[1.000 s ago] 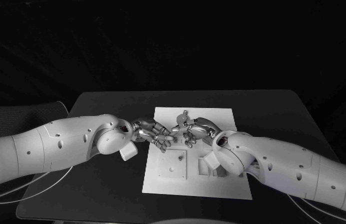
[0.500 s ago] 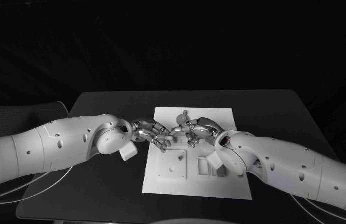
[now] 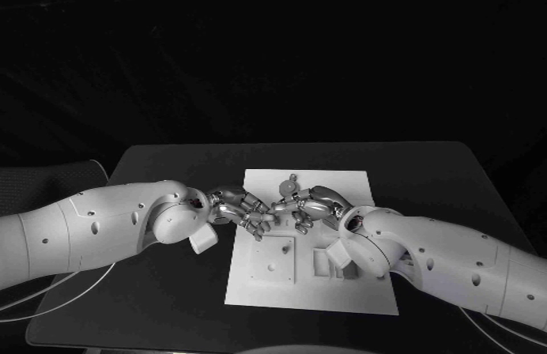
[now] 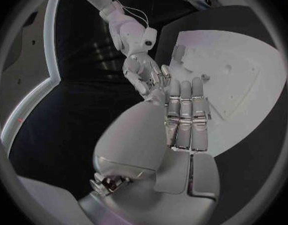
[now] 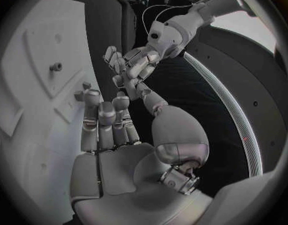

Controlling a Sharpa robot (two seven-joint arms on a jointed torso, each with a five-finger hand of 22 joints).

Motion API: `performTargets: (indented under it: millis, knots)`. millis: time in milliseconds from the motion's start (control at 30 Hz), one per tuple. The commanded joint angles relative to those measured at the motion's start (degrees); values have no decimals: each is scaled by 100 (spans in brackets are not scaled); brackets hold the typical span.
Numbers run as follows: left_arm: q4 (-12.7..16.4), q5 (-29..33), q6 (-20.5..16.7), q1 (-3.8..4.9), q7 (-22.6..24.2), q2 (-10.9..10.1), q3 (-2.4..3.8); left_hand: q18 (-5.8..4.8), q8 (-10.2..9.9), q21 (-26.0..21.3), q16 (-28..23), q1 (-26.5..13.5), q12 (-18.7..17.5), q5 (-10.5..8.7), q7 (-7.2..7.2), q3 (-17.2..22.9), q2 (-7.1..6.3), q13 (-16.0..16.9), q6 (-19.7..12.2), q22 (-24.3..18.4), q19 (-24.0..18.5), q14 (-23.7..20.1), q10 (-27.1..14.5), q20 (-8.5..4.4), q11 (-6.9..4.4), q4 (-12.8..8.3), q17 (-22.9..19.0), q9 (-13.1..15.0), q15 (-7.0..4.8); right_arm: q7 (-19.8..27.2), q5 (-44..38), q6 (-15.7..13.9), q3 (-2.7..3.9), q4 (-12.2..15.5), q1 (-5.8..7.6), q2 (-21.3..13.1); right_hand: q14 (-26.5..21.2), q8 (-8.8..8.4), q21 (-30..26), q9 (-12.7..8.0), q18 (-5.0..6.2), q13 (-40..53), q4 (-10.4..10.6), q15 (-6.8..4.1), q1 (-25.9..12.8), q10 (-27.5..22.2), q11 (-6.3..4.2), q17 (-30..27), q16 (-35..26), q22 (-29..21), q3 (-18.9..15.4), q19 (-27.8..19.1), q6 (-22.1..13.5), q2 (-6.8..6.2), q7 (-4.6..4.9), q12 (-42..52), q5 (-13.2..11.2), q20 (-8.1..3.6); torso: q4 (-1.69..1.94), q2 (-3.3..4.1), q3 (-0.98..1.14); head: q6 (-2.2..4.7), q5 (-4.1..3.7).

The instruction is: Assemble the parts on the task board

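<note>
Saw both hands meeting over far half of task board on bench. Left hand fingers straight, pressed together, holding nothing I could make out. Right hand fingers curled; couldn't tell if pinching small part at fingertips. Part lay between hands, nearer right. Versus a second ago: right hand edged slightly toward me, left unmoved.

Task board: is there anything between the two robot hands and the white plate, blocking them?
Nothing visible blocks them. The left hand and right hand meet fingertip to fingertip right over the task board, fingers pointing across towards each other in both wrist views. Whether either pinches a part is too small to tell.
</note>
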Motion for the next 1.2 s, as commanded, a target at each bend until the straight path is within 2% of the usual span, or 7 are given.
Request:
performTargets:
  millis: [33,67,167,633,967,1200]
  knots:
    - [17,52,27,5,64,10,5,92,38,-21,-32,-2,-33,12,-91,11,39,7,134,8,-37,-27,41,6,-15,-6,9,6,3,109,-55,116,1,9,-4,12,-7,44,15,8,224,-9,-8,-44,67,5,-30,-6,38,73,8,1,131,17,42,36,-1,-36,1,1,-3,-1,-3]
    - [18,53,25,5,64,9,5,92,38,-21,-32,-1,-34,12,-91,11,38,7,134,8,-37,-27,42,7,-15,-6,9,6,3,110,-55,117,1,8,-4,13,2,83,24,23,224,-15,1,-64,196,27,-54,-7,42,77,82,11,199,72,18,41,-161,-46,1,1,-3,-1,-3]
    - [20,54,27,5,62,7,5,92,37,-21,-32,0,-36,12,-90,9,38,7,134,8,-38,-28,42,7,-15,-6,10,6,3,110,-65,123,1,7,-4,15,16,122,31,34,224,-33,-3,-91,295,57,-80,-14,42,80,174,19,277,130,-10,35,-251,-40,1,1,-3,-1,-3]
    - [28,56,30,5,47,6,5,91,37,-22,-34,5,-42,12,-88,2,40,8,135,10,-41,-31,47,8,-14,-6,12,8,4,208,77,98,1,4,-4,19,67,257,70,108,224,-72,0,-176,401,150,-178,-24,58,92,422,49,545,321,-113,27,-268,-30,0,1,1,-18,2]
    - [29,62,50,5,45,12,5,91,36,-22,-35,10,-47,12,-87,-3,40,9,134,12,-43,-33,49,9,-13,-6,14,9,5,253,104,105,1,7,-4,29,75,259,80,116,224,-78,1,-188,374,165,-188,-25,61,94,439,53,554,285,-122,24,-287,-30,0,1,1,-18,2]
    - [23,91,-9,5,44,17,5,91,33,-22,-35,12,-55,13,-83,-19,22,10,130,15,-44,-33,53,10,-9,-6,17,8,6,255,93,128,1,-7,-4,34,86,300,93,143,224,-86,-3,-207,406,187,-216,-26,67,96,540,54,639,372,-153,20,-286,-37,0,0,-3,-18,-1]
